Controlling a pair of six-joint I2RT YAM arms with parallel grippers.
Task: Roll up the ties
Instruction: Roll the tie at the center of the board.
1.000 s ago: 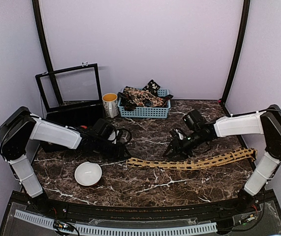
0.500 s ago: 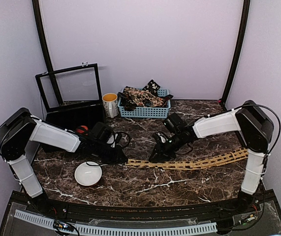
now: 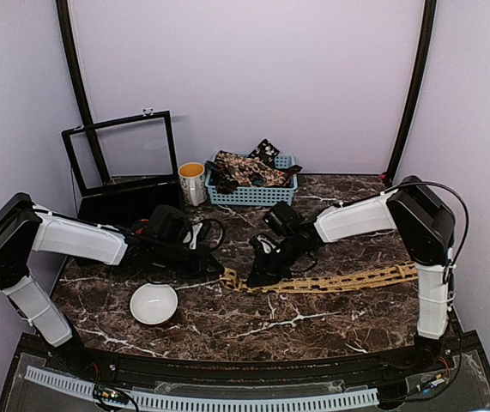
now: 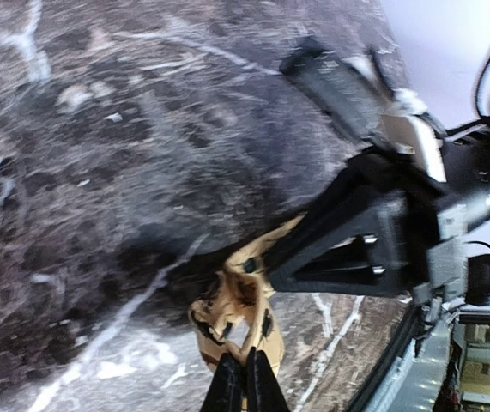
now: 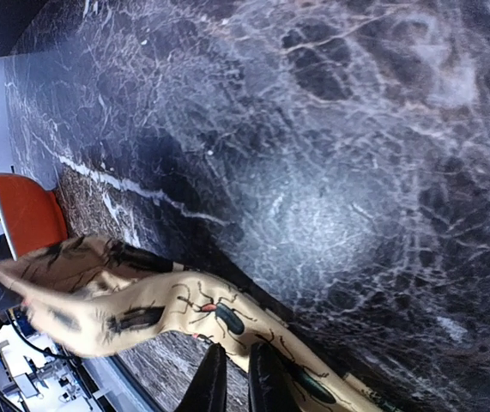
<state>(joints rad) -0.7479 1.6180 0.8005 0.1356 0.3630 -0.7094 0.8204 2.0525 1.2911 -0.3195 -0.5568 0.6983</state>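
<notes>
The mustard tie lies flat on the marble table, a long strip running from the middle out toward 3 o'clock. Its end near the middle is crumpled into a loose fold. Both arms reach in low over that end.

The left tool comes in from 9 o'clock. In the left wrist view its fingers are closed, pinching the very tip of the tie, which bunches up just beyond them.

The right tool sits just beside it, at its 3 o'clock side, pointing down onto the strip. In the right wrist view its fingers are drawn nearly together and appear to grip the near edge of the tie. From there the fabric lifts and folds toward the left arm.

At 12 o'clock on the table a pale blue basket holds the dark ties in a loose heap. A mug touches the basket's 9 o'clock side. A black box with its lid raised stands at 10 o'clock. A white bowl sits at 7 o'clock, near the left arm.
</notes>
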